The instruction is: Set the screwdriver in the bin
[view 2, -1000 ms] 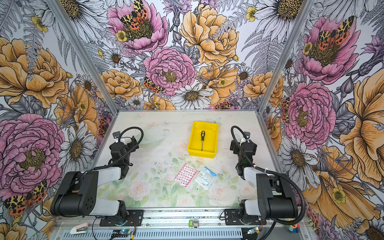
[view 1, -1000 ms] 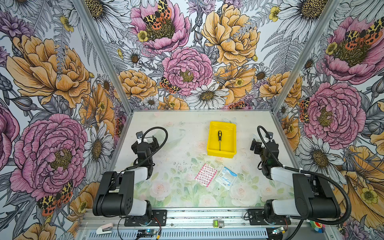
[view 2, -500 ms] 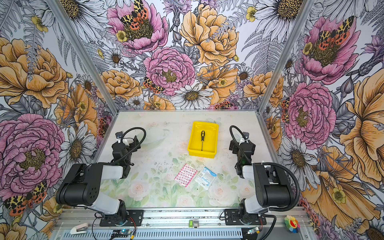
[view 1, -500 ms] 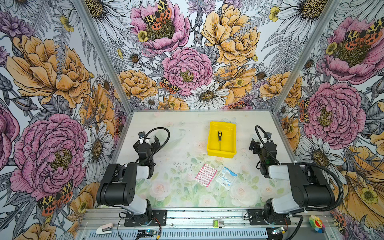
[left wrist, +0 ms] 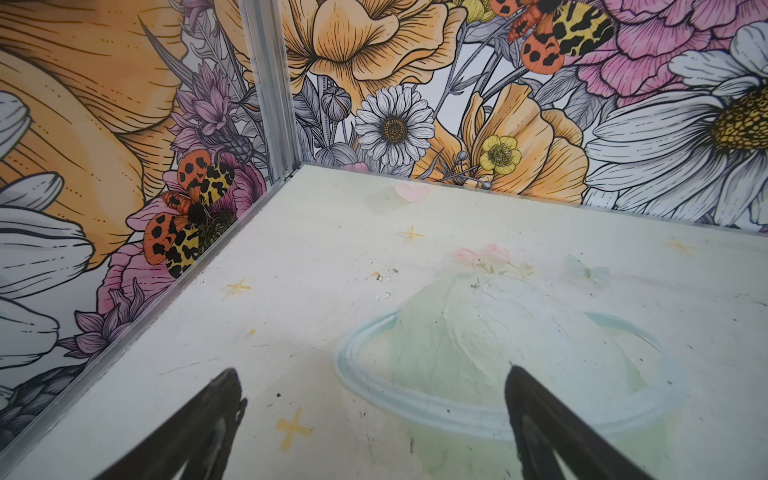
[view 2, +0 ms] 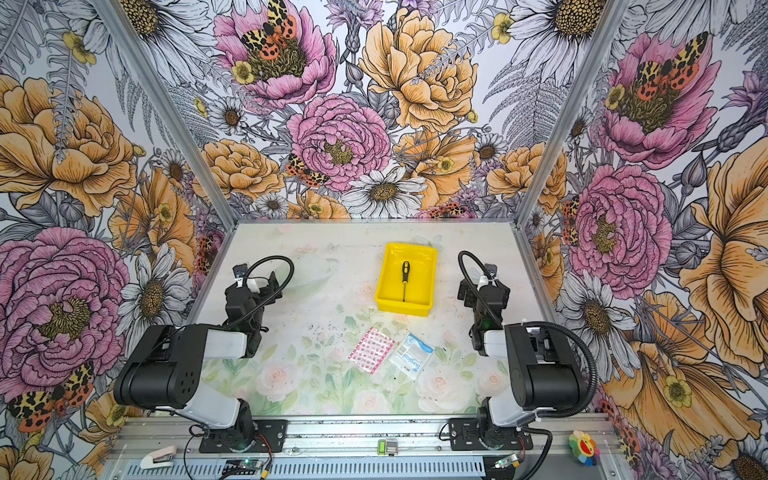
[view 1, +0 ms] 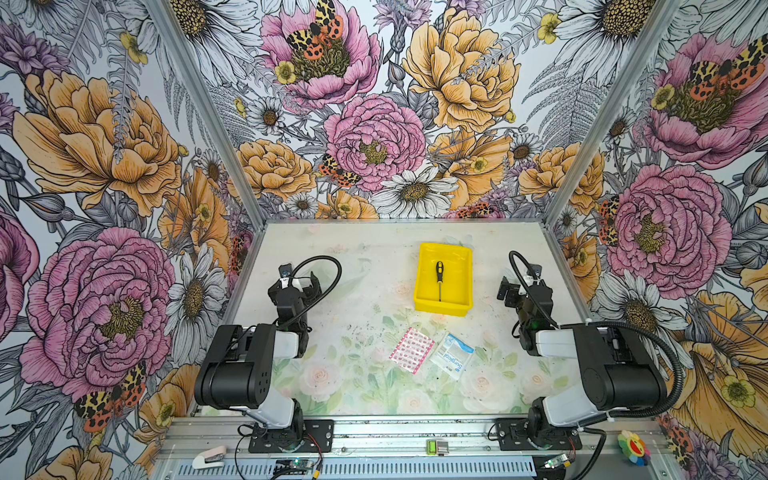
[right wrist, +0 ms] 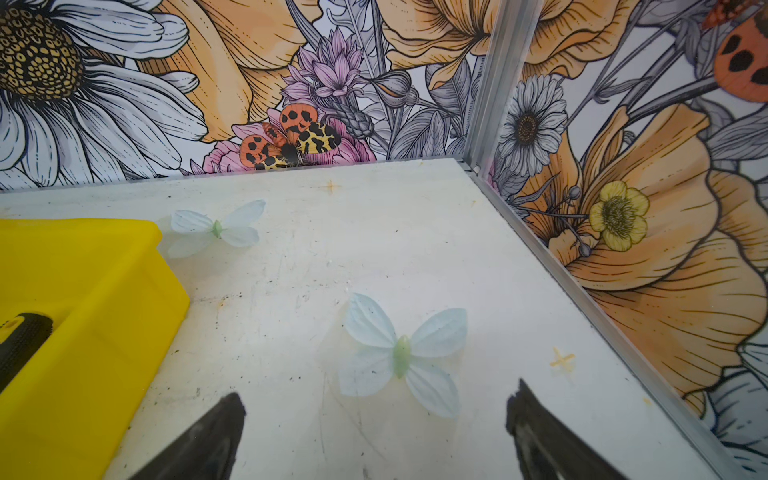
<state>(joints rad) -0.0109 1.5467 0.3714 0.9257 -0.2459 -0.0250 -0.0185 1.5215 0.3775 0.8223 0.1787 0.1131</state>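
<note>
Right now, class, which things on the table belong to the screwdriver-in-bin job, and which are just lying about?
Belongs to the job: screwdriver, already lying inside the yellow bin.
Just lying about: pink-dotted packet; white-and-blue packet.

bin (view 1: 443, 306): solid bright yellow. screwdriver (view 1: 438, 272): black handle with yellow accents, dark shaft. tabletop (view 1: 353, 257): off-white with a faded pastel print of pink roses, green leaves, pale blue butterflies and small yellow crosses, plus dark specks. dotted packet (view 1: 411, 350): white with a pink-red dot grid. second packet (view 1: 452, 356): whitish, blue lettering. walls (view 1: 374, 137): pink peonies, orange blooms, white daisies, orange-yellow-black moths, grey fern linework. left arm (view 1: 232, 376), right arm (view 1: 619, 376): black housings, white links. left tool (left wrist: 372, 374), right tool (right wrist: 376, 392): black.
</note>
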